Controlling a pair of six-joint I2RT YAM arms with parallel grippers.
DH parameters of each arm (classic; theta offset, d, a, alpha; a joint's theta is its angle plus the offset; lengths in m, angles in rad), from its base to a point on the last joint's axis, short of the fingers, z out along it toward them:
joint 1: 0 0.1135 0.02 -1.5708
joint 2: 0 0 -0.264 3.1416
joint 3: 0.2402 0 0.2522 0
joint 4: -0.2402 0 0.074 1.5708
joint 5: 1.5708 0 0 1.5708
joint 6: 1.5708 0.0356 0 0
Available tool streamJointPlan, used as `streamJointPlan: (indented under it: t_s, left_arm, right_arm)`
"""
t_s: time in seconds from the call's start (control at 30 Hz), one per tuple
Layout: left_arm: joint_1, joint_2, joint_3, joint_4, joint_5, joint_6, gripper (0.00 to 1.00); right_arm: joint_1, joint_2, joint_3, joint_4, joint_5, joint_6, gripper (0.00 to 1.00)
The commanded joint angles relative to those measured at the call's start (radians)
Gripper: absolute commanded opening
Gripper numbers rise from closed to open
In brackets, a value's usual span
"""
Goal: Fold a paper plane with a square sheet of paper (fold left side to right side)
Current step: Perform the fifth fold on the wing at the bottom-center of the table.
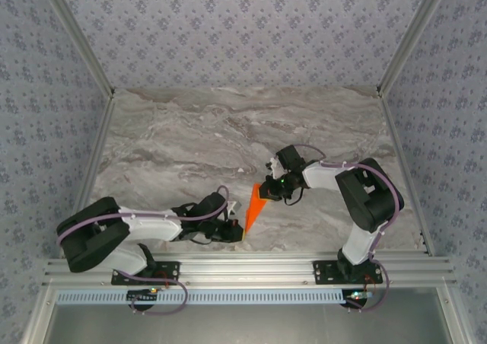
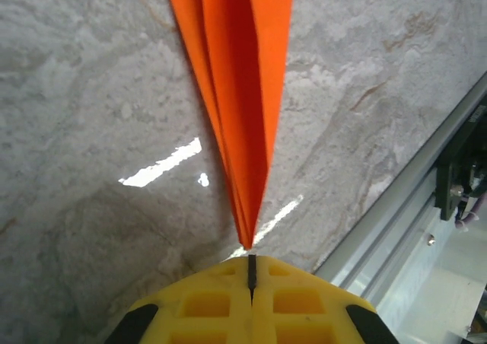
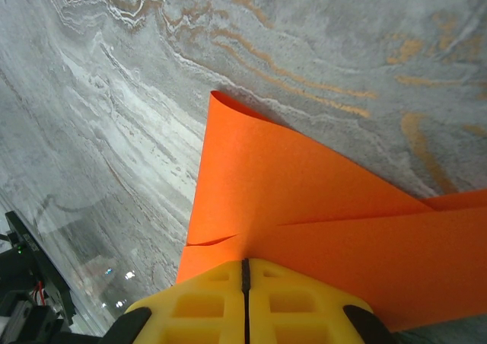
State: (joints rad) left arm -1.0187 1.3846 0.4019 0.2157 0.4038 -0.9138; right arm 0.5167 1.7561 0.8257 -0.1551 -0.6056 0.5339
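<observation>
Plane (image 3: 304, 199) tail pressed down under the closed right hand (image 3: 245, 266).
Left hand (image 2: 251, 264), closed at its nose, grip unclear, could crumple the tip.

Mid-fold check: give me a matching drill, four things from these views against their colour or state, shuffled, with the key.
1. left gripper
2. right gripper
3. paper plane
4. table

A. grey marbled surface
B. shut, pressing on the plane's wide end
C. orange, spanning between both grippers
D. shut on the plane's pointed tip

Pairs: 1-D, 2-B, 3-C, 4-A
</observation>
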Motion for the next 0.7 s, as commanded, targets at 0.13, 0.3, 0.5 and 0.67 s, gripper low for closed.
streamJointPlan:
  t_s: [0.13, 0.3, 0.5, 0.67]
  left_arm:
    - [0.036, -0.023, 0.151, -0.102, 0.031, 0.089, 0.05]
    - [0.054, 0.081, 0.232, -0.100, 0.065, 0.137, 0.04]
    - [0.073, 0.201, 0.297, -0.098, 0.078, 0.174, 0.04]
    - [0.089, 0.246, 0.310, -0.135, 0.060, 0.207, 0.04]
  right_arm:
    - [-0.003, 0.067, -0.022, -0.100, 0.148, -0.018, 0.05]
    - [-0.002, 0.066, -0.023, -0.101, 0.147, -0.017, 0.05]
    - [0.000, 0.068, -0.017, -0.114, 0.153, -0.019, 0.05]
    - [0.000, 0.069, -0.020, -0.123, 0.163, -0.022, 0.05]
